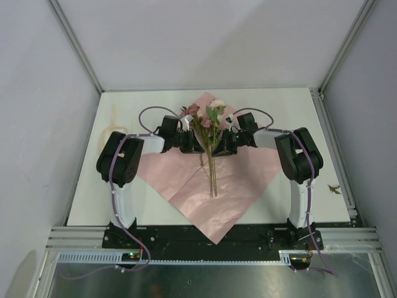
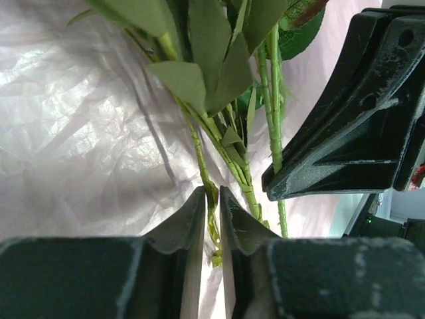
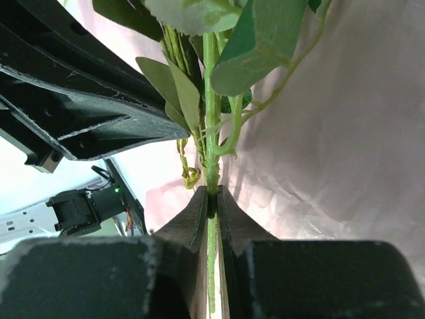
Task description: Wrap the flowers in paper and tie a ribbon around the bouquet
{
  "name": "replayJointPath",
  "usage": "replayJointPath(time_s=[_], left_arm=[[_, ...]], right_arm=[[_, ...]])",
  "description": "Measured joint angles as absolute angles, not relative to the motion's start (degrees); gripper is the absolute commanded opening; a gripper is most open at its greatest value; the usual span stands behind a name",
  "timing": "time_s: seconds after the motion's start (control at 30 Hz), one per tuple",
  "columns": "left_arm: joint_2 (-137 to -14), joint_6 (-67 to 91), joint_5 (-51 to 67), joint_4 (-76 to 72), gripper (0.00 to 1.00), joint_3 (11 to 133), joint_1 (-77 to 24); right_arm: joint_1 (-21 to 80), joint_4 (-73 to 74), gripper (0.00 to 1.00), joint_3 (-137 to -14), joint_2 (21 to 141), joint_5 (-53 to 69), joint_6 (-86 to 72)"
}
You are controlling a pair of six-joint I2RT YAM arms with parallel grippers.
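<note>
The flowers (image 1: 208, 118), pale pink and dark red roses with green leaves, lie on the middle of the pink paper (image 1: 239, 180), with their stems pointing toward the arms. My left gripper (image 1: 200, 148) comes in from the left and is shut on a thin green stem (image 2: 208, 179). From the right, my right gripper (image 1: 218, 148) is shut on another stem (image 3: 211, 166) of the same bunch. The two grippers face each other just below the leaves, almost touching. The cream ribbon (image 1: 113, 126) lies in a faint loop at the table's left side, off the paper.
The paper lies as a diamond, its near corner (image 1: 214, 239) hanging past the table's front edge. White walls and metal frame rails (image 1: 332, 133) enclose the table on three sides. In the left wrist view, the right gripper's black finger (image 2: 352, 133) fills the right side.
</note>
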State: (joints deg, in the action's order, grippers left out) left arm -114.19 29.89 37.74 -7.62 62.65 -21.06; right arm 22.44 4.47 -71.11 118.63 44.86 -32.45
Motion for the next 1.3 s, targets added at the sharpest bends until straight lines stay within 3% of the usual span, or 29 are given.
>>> replayJointPath(time_s=[0.13, 0.23, 0.37, 0.53, 0.67, 0.8, 1.1, 1.3], left_arm=[[-114.45, 28.93, 37.71, -7.03, 0.44, 62.65, -21.04], [-113.99, 26.92, 37.8, -4.67, 0.59, 62.67, -20.78], [-108.64, 20.82, 36.75, 2.94, 0.75, 62.65, -19.59], [-96.18, 8.29, 34.0, 13.1, 0.82, 61.63, -16.84], [-83.81, -3.44, 29.78, 20.8, 0.78, 58.33, -17.04], [-80.25, -7.55, 28.23, 26.3, 0.69, 55.61, -16.95], [-92.29, -3.22, 31.11, 31.44, 0.43, 50.35, -15.46], [-101.86, 0.01, 35.64, 33.78, 0.37, 56.1, -12.93]], right_arm=[[22.44, 4.93, 0.36, -71.11, 118.63, 44.47, -32.21], [22.35, 6.76, 0.5, -71.11, 118.45, 44.01, -31.09], [21.54, 12.12, 0.59, -71.02, 115.74, 43.48, -28.34], [17.89, 20.47, 0.6, -70.74, 107.37, 43.59, -21.5], [14.9, 26.2, 0.59, -67.92, 99.94, 43.97, -14.96], [12.43, 30.68, 0.55, -63.72, 97.06, 43.51, -10.09], [9.89, 32.12, 0.44, -61.01, 102.61, 42.04, -7.84], [9.93, 29.39, 0.4, -60.93, 108.09, 41.71, -9.17]])
